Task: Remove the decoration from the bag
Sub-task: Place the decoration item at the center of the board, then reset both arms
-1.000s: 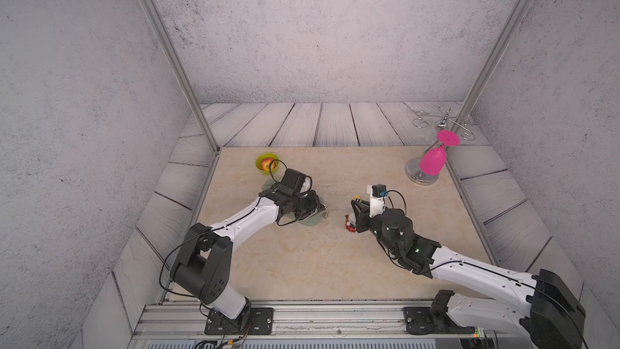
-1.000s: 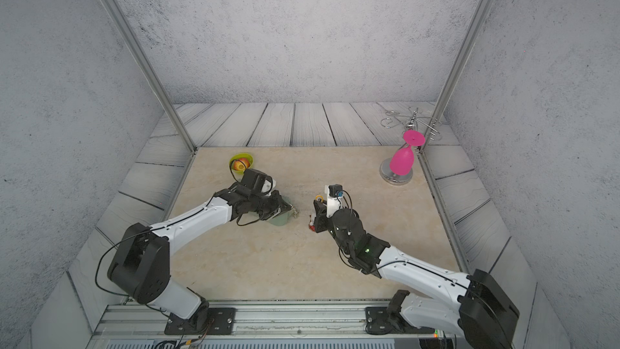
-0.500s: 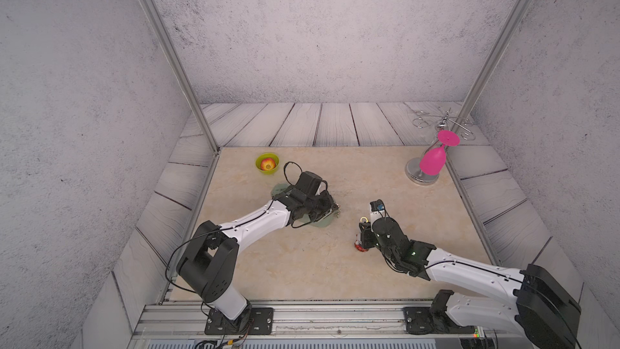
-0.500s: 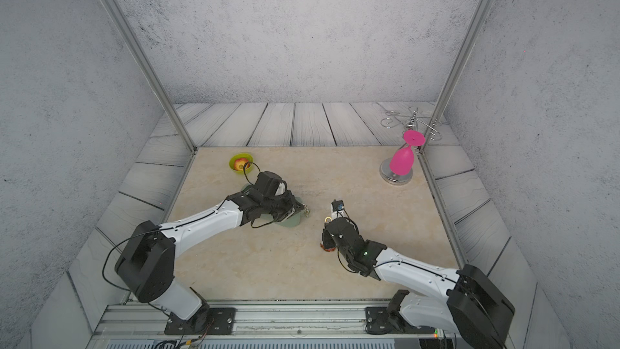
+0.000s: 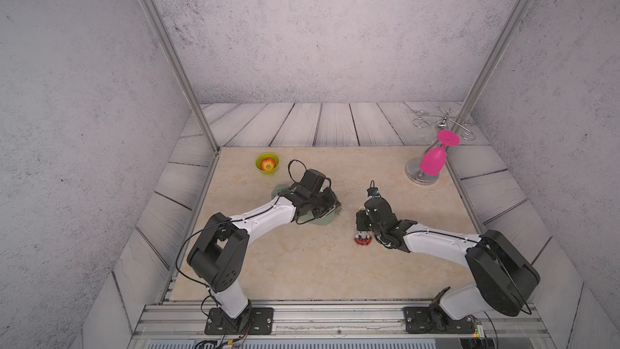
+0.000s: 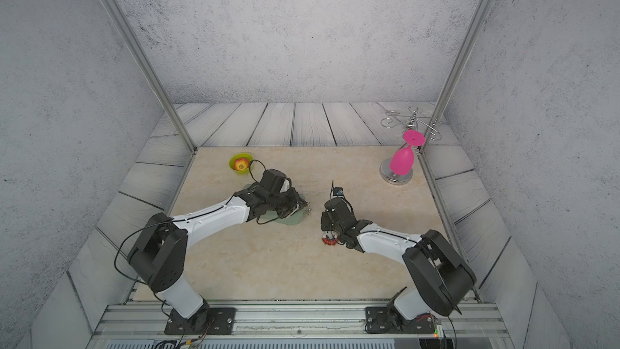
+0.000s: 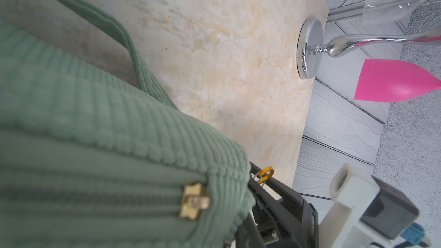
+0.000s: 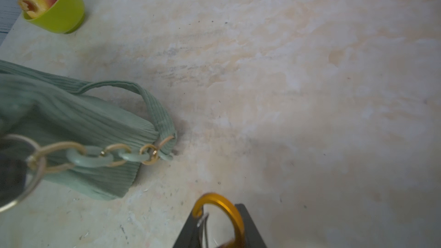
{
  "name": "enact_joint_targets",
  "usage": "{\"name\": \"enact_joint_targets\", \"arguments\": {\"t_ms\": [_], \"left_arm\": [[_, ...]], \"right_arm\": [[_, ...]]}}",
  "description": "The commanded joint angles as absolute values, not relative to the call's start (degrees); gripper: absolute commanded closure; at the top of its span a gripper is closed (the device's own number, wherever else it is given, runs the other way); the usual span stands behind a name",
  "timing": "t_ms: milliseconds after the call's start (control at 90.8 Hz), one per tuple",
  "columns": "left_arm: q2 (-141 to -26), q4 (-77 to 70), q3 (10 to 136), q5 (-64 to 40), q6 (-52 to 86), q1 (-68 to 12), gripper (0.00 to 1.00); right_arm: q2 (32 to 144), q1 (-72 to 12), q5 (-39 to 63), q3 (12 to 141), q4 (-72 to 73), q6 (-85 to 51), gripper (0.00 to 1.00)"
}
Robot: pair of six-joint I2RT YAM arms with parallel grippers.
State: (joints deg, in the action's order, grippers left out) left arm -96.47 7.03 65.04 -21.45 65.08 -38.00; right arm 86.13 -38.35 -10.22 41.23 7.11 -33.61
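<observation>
**Q:** Top views: where do the task's things lie?

**A:** In both top views the bag (image 5: 318,222) lies on the worktop (image 5: 302,270) beneath the left claw (image 5: 327,209). The arm covers the grip, so I cannot tell whether it is clenched or released. The decoration (image 5: 363,240) is at the tip of the right claw (image 5: 361,229), apart from the bag.

**Q:** Containers?

**A:** A green bowl (image 6: 232,162) near the far left corner holds a red-and-yellow fruit (image 6: 241,164). A pink glass (image 6: 401,161) hangs upside down on a chrome stand (image 6: 396,176) at the far right.

**Q:** Left wrist view: what does it add?

**A:** It shows the bag's ribbed weave, its strap (image 7: 140,67) and its gold zipper pull (image 7: 194,202) at close range. It also shows a clear glass (image 7: 391,5) on the stand, which cannot be made out from above.

**Q:** Right wrist view?

**A:** The decoration's gold clasp (image 8: 222,213) lies against a black finger (image 8: 253,237) of the right claw, and the figure itself is hidden. I cannot tell whether the claw pinches the clasp. The clasp sits apart from the bag's chain (image 8: 95,157) of gold and pale-green links. The fruit shows a cut face.
</observation>
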Motion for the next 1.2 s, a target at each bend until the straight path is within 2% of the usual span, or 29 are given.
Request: {"name": "enact_joint_targets", "arguments": {"t_ms": [0, 231, 352, 451, 484, 528, 771, 947, 1189], "left_arm": [[-96.2, 6.5, 66.4, -22.1, 63.7, -38.0, 0.80], [-94.0, 7.0, 66.4, -22.2, 62.8, -38.1, 0.59], [-92.1, 7.0, 66.8, -22.3, 62.4, -38.2, 0.42], [-90.2, 8.3, 67.8, -22.3, 61.3, -38.2, 0.24], [-89.4, 8.8, 68.3, -22.1, 60.8, -38.2, 0.11], [-88.1, 9.6, 69.1, -21.8, 59.8, -38.2, 0.00], [-80.7, 16.2, 75.1, -18.1, 53.1, -38.2, 0.01], [-73.6, 20.4, 78.0, -8.0, 45.2, -37.9, 0.02], [-64.2, 16.4, 71.7, 12.5, 28.3, -36.4, 0.02]], "right_arm": [[88.5, -37.3, -7.1, 44.4, 6.3, -33.4, 0.69], [91.4, -35.6, -5.5, 46.3, 6.3, -33.9, 0.60], [90.1, -35.2, -5.0, 46.1, 6.3, -34.4, 0.50], [87.3, -35.0, -5.5, 46.0, 5.5, -34.6, 0.42], [86.5, -34.9, -5.6, 46.0, 5.2, -34.5, 0.40], [85.0, -34.8, -6.2, 46.0, 4.3, -34.5, 0.37], [75.3, -34.4, -9.9, 45.7, -0.7, -33.9, 0.24], [66.6, -34.1, -14.3, 46.8, -5.0, -29.9, 0.05], [58.0, -32.1, -21.7, 47.4, -7.1, -21.5, 0.01]]}}
